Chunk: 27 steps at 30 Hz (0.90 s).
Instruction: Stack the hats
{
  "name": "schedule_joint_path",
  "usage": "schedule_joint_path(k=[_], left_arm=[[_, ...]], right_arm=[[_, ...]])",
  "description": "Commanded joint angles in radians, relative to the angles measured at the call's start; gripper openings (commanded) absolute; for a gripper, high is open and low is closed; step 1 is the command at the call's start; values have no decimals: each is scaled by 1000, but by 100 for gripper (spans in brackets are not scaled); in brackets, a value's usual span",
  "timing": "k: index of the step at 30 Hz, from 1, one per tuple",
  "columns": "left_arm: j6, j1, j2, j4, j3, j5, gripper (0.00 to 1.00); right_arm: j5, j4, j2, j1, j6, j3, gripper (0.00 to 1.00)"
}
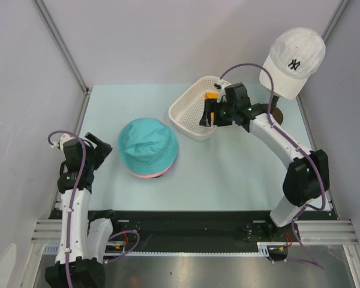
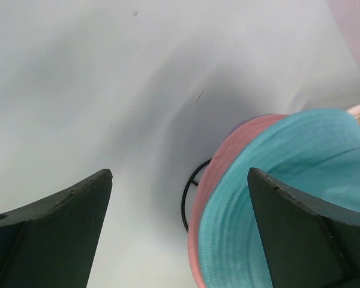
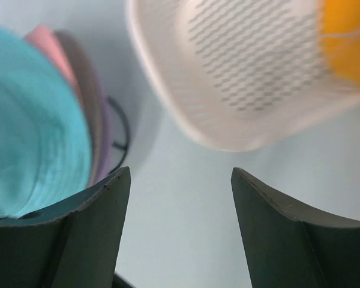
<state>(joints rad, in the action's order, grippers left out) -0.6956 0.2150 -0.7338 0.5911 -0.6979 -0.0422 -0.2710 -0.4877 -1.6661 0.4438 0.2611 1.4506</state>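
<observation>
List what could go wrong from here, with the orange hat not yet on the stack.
1. The orange hat lies in the white basket. The right gripper, jaws open, could catch the mesh and lift the basket too.
2. The teal hat sits offset over the pink hat and lavender hat, so another hat dropped on top may shift the pile.
3. The left gripper, jaws open, is close to the teal brim and could nudge it.

Teal hat (image 1: pixel 147 146); pink hat (image 2: pixel 225 165); lavender hat (image 3: pixel 93 114); orange hat (image 3: pixel 348 42). Basket (image 1: pixel 189 114): white, perforated grid. Cap (image 1: pixel 294 57): white, black NY logo. Table (image 1: pixel 228 174): pale blue-green.
</observation>
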Motion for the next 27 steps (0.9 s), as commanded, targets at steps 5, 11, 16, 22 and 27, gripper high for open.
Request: schedule_joint_path(k=[5,11,16,22,27], left_arm=[[194,-57,-42,7,-239,-128,100],[303,-170,-107,35,-394,-167,100],[334,-174,-116,19,-471,-130,100],[335,-175,-144,35,-497,-88,99],[363,-174,-131,35,-496,-82,98]], right_arm=[[469,-34,82,-123,0,-24,73],[524,14,25,-171,-77,-19,72],[527,67,-56,-180,-115,5,72],[533,97,-158,-183,-144,71,72],[569,147,-165,-163,-180,94,66]])
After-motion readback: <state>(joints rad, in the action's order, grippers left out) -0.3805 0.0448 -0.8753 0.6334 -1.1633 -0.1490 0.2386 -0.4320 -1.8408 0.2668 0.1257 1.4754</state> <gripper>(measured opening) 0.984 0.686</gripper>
